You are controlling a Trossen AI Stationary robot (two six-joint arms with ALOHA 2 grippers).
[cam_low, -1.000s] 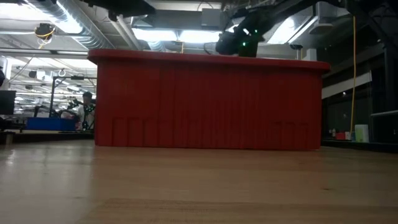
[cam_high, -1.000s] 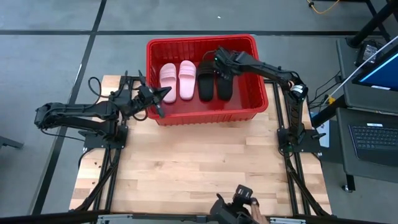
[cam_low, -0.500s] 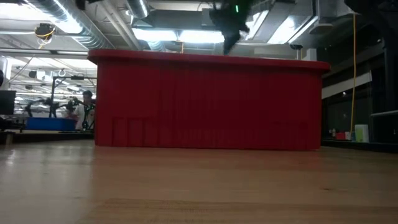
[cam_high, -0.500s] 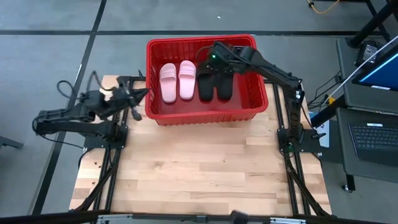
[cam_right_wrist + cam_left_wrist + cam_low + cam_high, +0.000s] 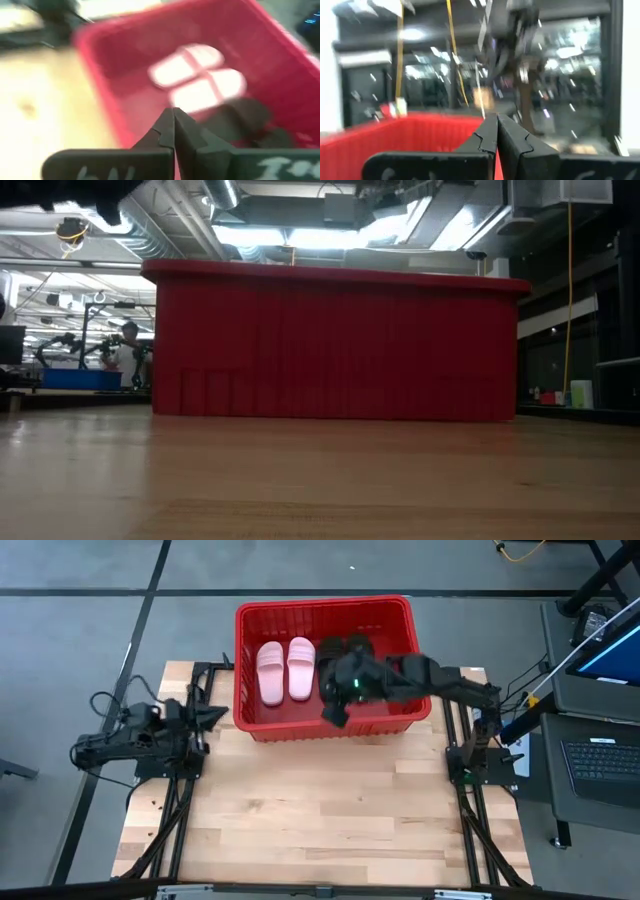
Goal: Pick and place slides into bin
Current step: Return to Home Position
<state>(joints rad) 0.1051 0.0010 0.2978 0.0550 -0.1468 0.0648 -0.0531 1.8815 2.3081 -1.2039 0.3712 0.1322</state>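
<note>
The red bin [image 5: 322, 604] stands at the table's far edge; in the low view its near wall [image 5: 335, 345] fills the middle. Inside it, two pale pink slides [image 5: 286, 670] lie side by side on the bin's floor, soles down. To their right lie two black slides [image 5: 360, 644], partly hidden under my right arm. My right gripper [image 5: 333, 712] is shut and hovers above the bin's near wall, holding nothing; its wrist view looks down on the pink slides [image 5: 197, 80] and the black slides [image 5: 247, 120]. My left gripper [image 5: 216, 715] is shut, left of the bin.
Bare wooden tabletop [image 5: 320, 810] stretches from the bin to the near edge. A desk with a laptop [image 5: 600, 765] stands off the table's right side. A person [image 5: 128, 350] shows far off in the room behind.
My right gripper has come away from the black slides at the bin's far side and swung toward the table's near edge, above the bin's near wall. My left gripper has drawn back from the bin toward the table's left edge. The slides lie still.
</note>
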